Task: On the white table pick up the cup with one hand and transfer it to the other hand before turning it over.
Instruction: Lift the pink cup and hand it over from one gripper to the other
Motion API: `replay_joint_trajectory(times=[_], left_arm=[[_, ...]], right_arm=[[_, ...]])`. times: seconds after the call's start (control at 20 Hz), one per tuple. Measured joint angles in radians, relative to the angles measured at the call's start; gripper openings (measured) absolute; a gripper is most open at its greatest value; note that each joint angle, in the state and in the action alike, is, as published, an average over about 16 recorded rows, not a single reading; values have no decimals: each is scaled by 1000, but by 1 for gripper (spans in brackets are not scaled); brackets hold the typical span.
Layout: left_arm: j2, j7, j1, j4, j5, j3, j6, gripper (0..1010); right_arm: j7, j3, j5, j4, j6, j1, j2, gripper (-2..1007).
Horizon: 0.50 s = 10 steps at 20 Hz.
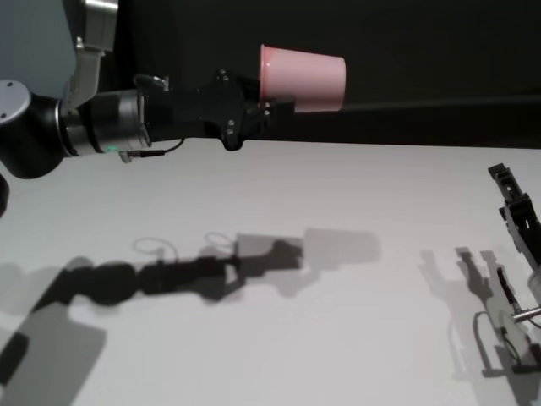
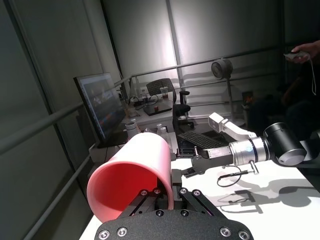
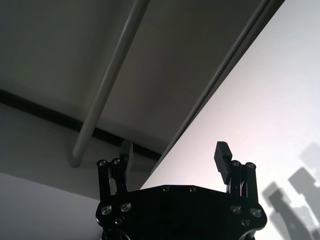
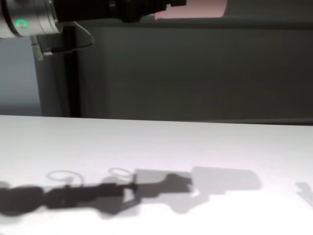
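Observation:
My left gripper [image 1: 272, 106] is shut on the rim of the pink cup [image 1: 306, 78] and holds it on its side, high above the white table [image 1: 355, 194]. The cup's base points toward the right. In the left wrist view the cup's [image 2: 131, 172] open mouth faces the camera, with my left gripper [image 2: 167, 192] clamped on its wall. The cup's lower edge [image 4: 195, 9] shows at the top of the chest view. My right gripper [image 1: 513, 203] is open and empty at the table's right edge, apart from the cup. It is also open in the right wrist view [image 3: 175, 156].
A dark wall panel [image 1: 423, 51] runs behind the table's far edge. The arm's and cup's shadows [image 1: 254, 262] lie across the tabletop. The left wrist view shows my right arm [image 2: 250, 149] over the table and a desk with a monitor [image 2: 100, 102] beyond.

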Motion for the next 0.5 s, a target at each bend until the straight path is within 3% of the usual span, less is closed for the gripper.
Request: replay_joint_trajectory(times=[0.5], left_arm=[[0, 0, 0, 0, 0, 0, 0, 52]], right_arm=[[-38, 54, 230, 8, 152, 33, -8, 1000]])
